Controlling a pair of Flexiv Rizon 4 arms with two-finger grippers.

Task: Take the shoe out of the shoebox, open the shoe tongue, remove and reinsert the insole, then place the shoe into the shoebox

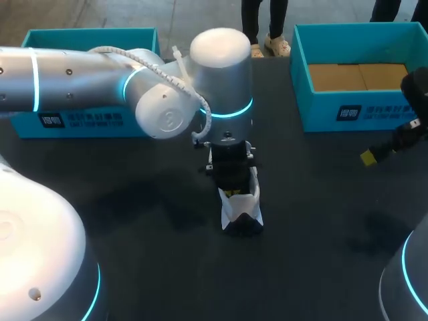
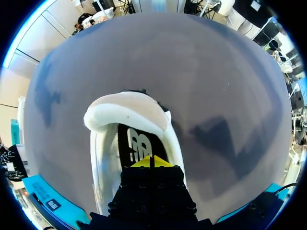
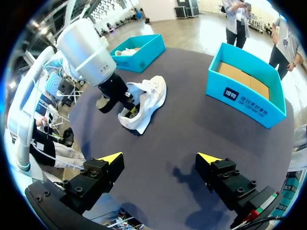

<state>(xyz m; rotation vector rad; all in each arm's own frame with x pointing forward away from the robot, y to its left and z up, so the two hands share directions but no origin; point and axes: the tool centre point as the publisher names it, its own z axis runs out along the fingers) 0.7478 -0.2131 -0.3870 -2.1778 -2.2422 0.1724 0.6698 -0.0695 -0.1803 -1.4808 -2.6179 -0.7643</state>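
A white shoe [image 1: 242,212] lies on the dark table near the middle, heel toward the front edge. My left gripper [image 1: 232,192] points straight down into its opening. In the left wrist view the white heel collar is in view and the black insole [image 2: 139,143] shows inside the shoe [image 2: 100,158]. The left gripper [image 2: 150,162] is shut, its yellow tips together on the insole; I cannot tell whether they pinch it. My right gripper [image 3: 160,158] hangs open and empty well to the right of the shoe [image 3: 146,103], and shows at the head view's right edge [image 1: 368,158].
An open teal shoebox [image 1: 374,110] with a brown cardboard floor stands at the back right, also in the right wrist view [image 3: 240,93]. A second teal box [image 1: 87,120] stands at the back left behind my left arm. Bare dark table surrounds the shoe.
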